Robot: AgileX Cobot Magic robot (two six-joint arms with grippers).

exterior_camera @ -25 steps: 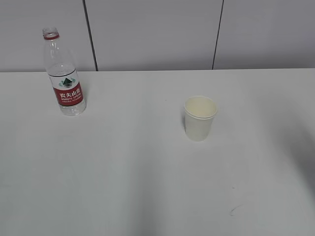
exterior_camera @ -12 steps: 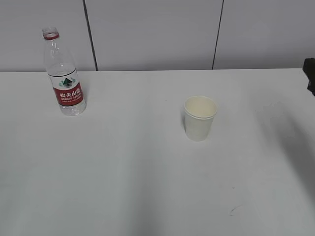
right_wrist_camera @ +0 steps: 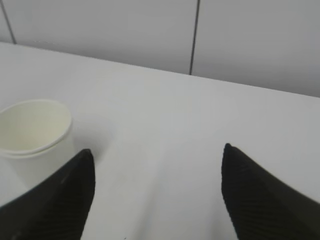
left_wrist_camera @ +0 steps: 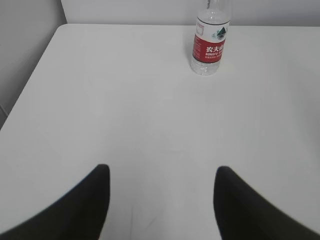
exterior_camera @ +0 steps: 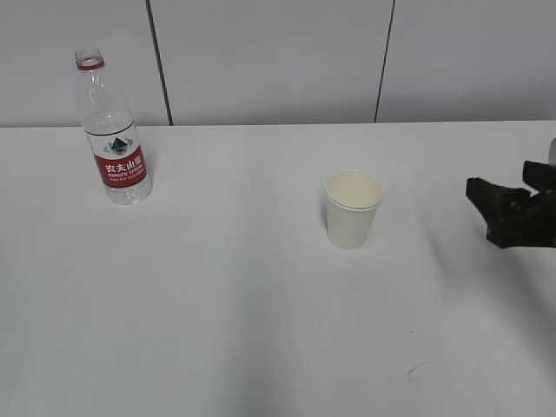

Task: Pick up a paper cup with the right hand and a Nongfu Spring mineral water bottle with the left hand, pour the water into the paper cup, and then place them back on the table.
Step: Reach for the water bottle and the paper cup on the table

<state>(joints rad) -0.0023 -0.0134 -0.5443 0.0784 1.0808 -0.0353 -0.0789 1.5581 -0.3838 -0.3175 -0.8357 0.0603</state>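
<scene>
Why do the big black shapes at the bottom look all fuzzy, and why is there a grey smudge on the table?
In the left wrist view the left hand fingers sit too close to the camera, so their edges blur; the same happens to the right hand in the right wrist view. In the exterior view the grey patch on the table is soft shadow.

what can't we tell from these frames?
- Left hand: absent from the exterior view; wrist view shows only two fingertips.
- Right hand: cut by the exterior view's right edge.
- Bottle: water level unclear; top cropped in left wrist view.
- Paper cup: bottom partly hidden by a finger in right wrist view.
</scene>
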